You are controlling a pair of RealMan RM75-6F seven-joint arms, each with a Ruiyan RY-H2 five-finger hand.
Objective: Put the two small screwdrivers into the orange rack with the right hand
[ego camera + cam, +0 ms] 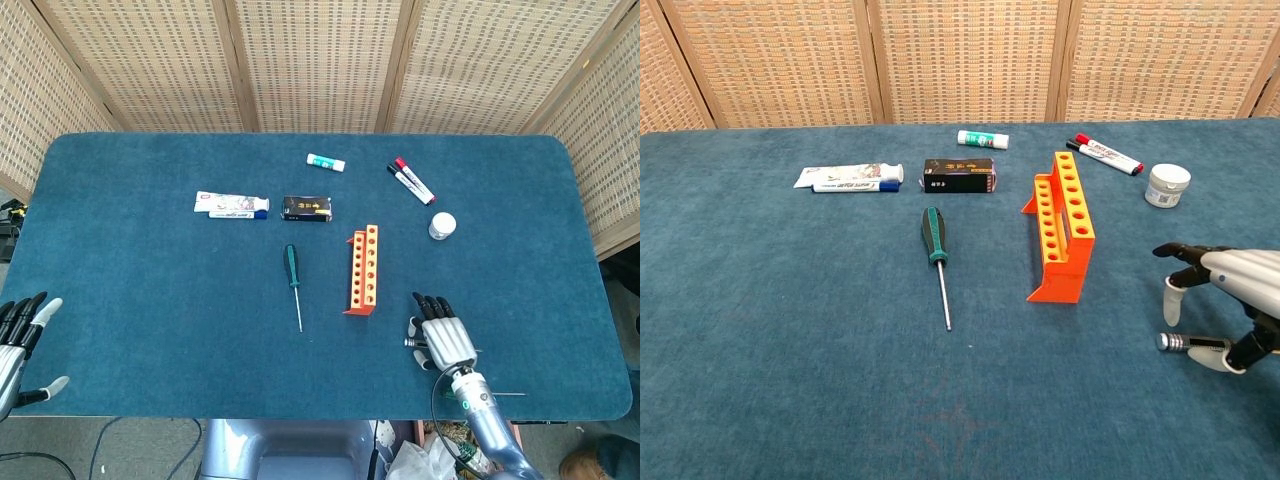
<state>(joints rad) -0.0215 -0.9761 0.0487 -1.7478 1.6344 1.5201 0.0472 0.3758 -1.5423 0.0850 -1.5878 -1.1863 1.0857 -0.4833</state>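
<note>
No legible text — print on toothpaste tube (848, 179) and black box (959, 176) too small.

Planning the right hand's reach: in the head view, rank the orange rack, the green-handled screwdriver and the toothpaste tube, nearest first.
From the right hand:
1. Orange rack, just up-left of it.
2. Green-handled screwdriver, left of the rack.
3. Toothpaste tube, far up-left.

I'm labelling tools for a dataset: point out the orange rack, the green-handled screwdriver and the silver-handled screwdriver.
orange rack (1068, 215): chest view, on its top face with the holes.
green-handled screwdriver (933, 235): chest view, on the handle.
silver-handled screwdriver (1171, 342): chest view, on the handle end showing beside the right hand.
</note>
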